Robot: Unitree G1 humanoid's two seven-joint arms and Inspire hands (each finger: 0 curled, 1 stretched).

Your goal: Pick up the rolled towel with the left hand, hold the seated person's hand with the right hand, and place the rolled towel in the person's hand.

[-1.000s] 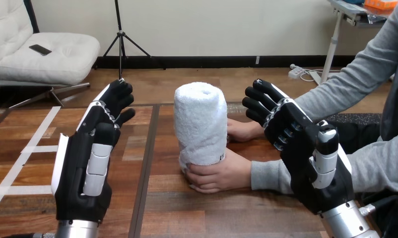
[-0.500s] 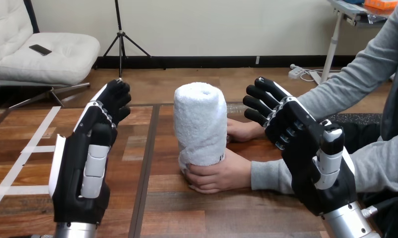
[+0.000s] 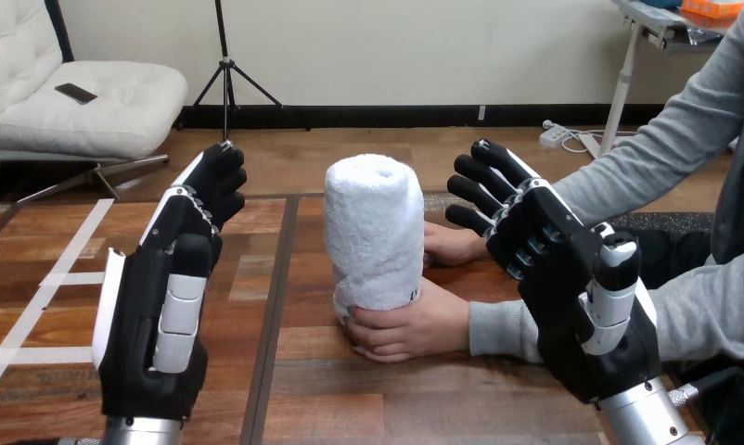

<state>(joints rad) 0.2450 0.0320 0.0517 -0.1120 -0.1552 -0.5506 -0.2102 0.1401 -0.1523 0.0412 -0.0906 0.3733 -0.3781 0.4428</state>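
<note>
A white rolled towel (image 3: 374,230) stands upright at the middle of the wooden table (image 3: 322,389). The person's near hand (image 3: 413,326) grips its base from the right, and the person's far hand (image 3: 454,245) rests behind it. My left hand (image 3: 167,295) is raised to the left of the towel, open with straight fingers, well apart from it. My right hand (image 3: 561,278) is raised to the right, open with fingers spread, above the person's grey sleeve (image 3: 619,320) and touching nothing.
White tape lines (image 3: 44,287) mark the table's left part. A dark seam (image 3: 274,306) runs down the table just left of the towel. The person's arms cross the table's right side.
My left hand's fingers have opened slightly and straightened. My right hand has shifted slightly left and up. The towel and the person's hands have stayed in place.
</note>
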